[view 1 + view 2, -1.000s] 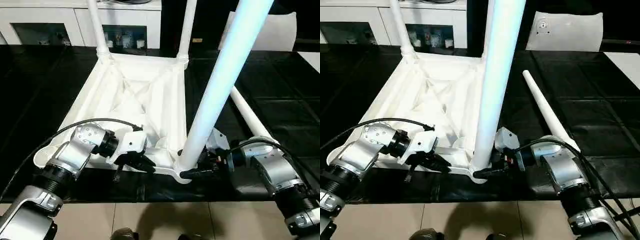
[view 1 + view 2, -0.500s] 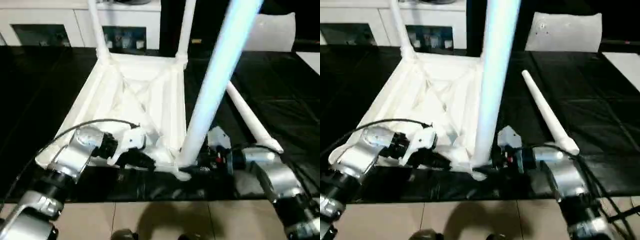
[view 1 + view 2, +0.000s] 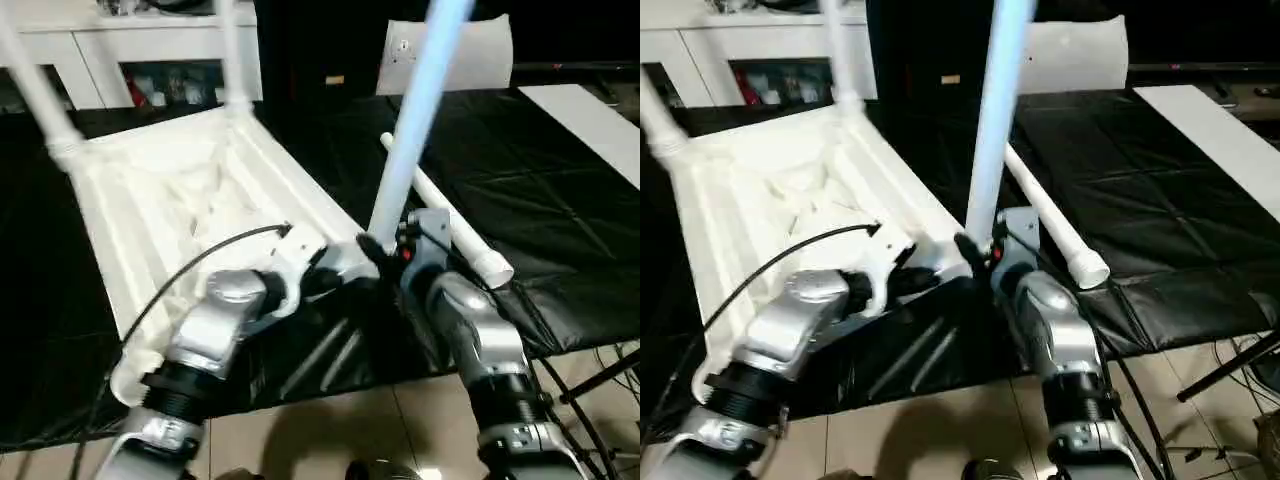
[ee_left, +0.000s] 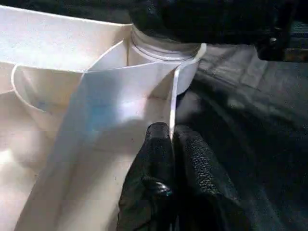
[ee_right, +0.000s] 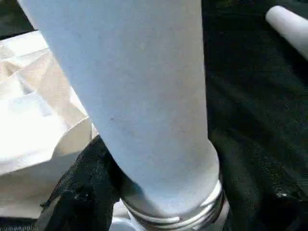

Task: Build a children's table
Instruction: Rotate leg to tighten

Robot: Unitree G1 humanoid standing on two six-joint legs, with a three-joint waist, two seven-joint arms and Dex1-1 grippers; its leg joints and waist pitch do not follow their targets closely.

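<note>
The upturned table top [image 3: 190, 190] lies ribbed side up on the black-covered counter [image 3: 560, 180], two legs already standing at its far corners. The left gripper [image 4: 172, 144] has its fingers [image 4: 156, 159] pressed together on the thin rim wall beside the near corner socket [image 4: 163, 62]. The right gripper [image 3: 385, 262] sits at the foot of the third leg [image 3: 410, 130], fingers clasping its base just above the threaded collar.

Risks, as judged:
- The collar appears only partly seated; a slanted leg could cross-thread or jam.
- The thin-rim pinch may slip, letting the top twist.
- The loose fourth leg [image 3: 445, 225], lying just beside the right arm, could be knocked off the counter.
</note>
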